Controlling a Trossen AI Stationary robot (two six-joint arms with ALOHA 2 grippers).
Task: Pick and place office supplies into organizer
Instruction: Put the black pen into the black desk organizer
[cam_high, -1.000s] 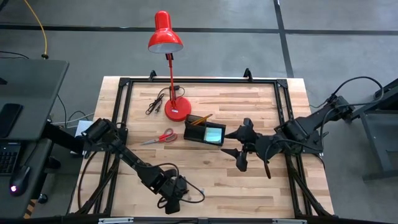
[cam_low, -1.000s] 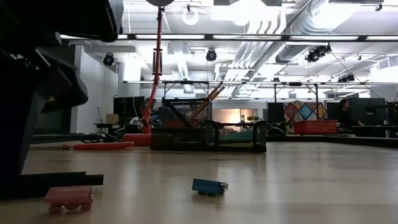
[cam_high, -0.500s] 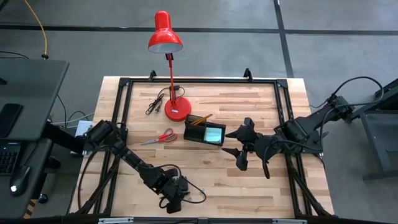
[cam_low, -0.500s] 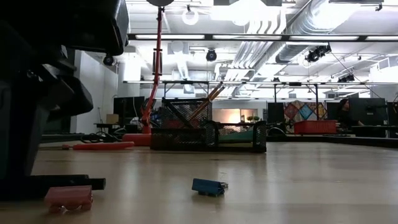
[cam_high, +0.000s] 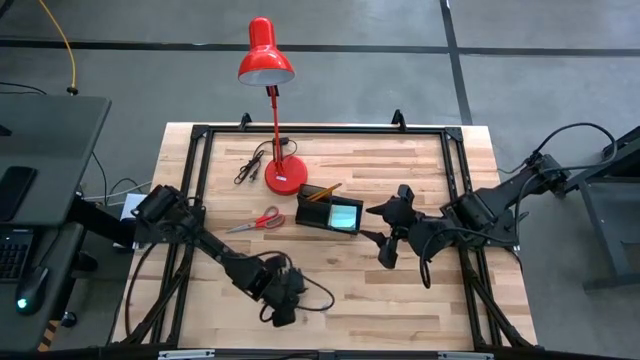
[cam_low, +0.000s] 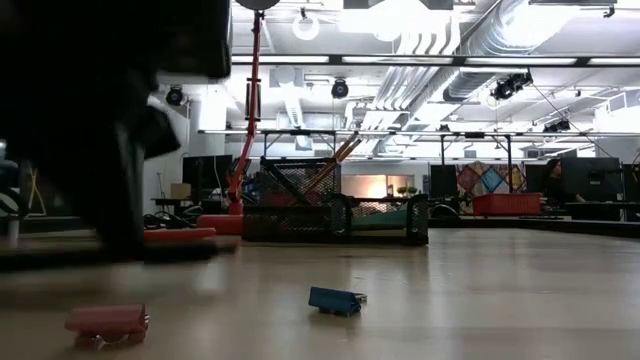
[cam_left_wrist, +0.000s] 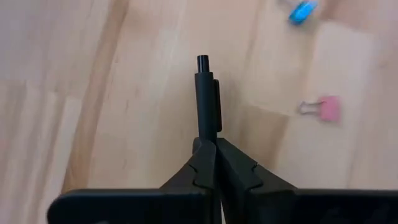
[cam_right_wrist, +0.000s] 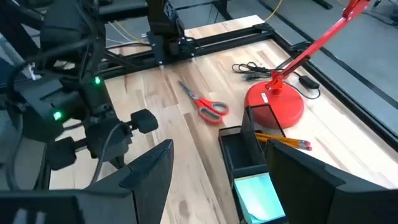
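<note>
Pen: a black pen (cam_left_wrist: 206, 93) sits pinched between the fingers of the left hand (cam_left_wrist: 209, 163), its clip end poking out forward over bare wood.
Left hand: pressed tight on that pen, low at the near side of the desk (cam_high: 420, 300), left of centre, well apart from the organizer (cam_high: 329, 211).
Step in hand: I'd call this the pick, just made; the pen looks gripped, and the carry hasn't begun.
Next move: stay low at the near side of the desk and set the pen back down close to where it was picked up. The grip is near one end, so the long free end could swing.
Organizer: black mesh tray just beside the red lamp base (cam_high: 286, 174). One compartment holds orange pencils (cam_right_wrist: 284, 140) leaning out at a slant; the other holds a teal sticky-note pad (cam_right_wrist: 260, 195) lying flat.
Still out: red-handled scissors (cam_high: 257, 221) lie left of the organizer; a pink binder clip (cam_left_wrist: 324, 109) and a blue one (cam_left_wrist: 302, 10) rest on the desk near the left hand.
Right hand (cam_high: 384, 237): spread and empty, hovering just right of the organizer, waiting.
Elsewhere: a black cord (cam_high: 251, 166) curls behind the lamp base.
</note>
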